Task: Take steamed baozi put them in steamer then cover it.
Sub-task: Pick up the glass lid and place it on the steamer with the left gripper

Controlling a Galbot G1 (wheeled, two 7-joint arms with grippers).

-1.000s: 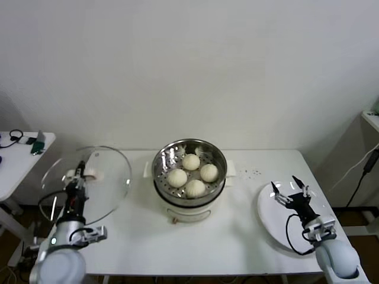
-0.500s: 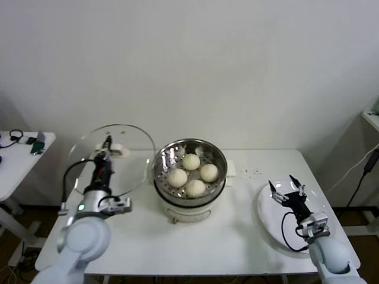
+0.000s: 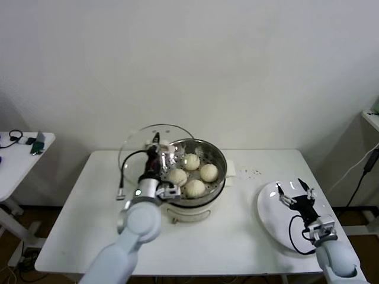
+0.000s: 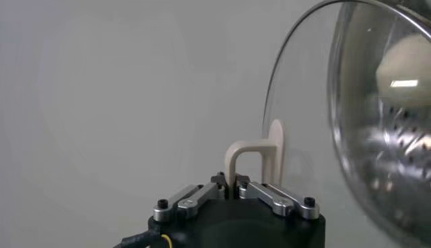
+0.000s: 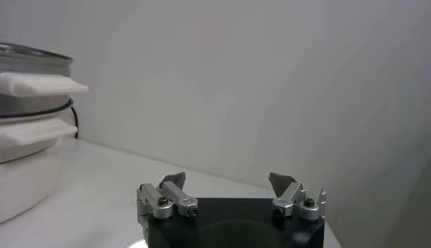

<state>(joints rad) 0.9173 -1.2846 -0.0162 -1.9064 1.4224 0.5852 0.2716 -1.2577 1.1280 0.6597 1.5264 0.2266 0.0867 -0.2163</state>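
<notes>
Head view: four steamed baozi seated in steamer, on perforated floor, packed close, none left outside. Loading step judged complete; covering step in hand.

Cover carried tilted, nearly on edge, just beside steamer on robot's left, near rim overlapping steamer's edge, not yet seated. Tilt judged a consequence of side-on grip at handle: needs levelling before lowering, else metal rim likely to catch steamer wall.

Left hand pressed together, pinching whitish loop handle of cover; left wrist view shows handle leg rising from between closed fingers, glass disc beyond, shiny steamer wall and one bun behind glass. Left arm reaching across tabletop toward steamer.

Right hand idle, fingers spread, holding nothing, parked over white plate at robot's right, well apart from steamer. Placement judged to keep clear of cover's path.

White cooker base with side handles under steamer, near centre of white tabletop. Few dark specks on tabletop between steamer and plate. Plain pale wall behind. Small side table with cables and small items at far left; another white surface edge at far right.
</notes>
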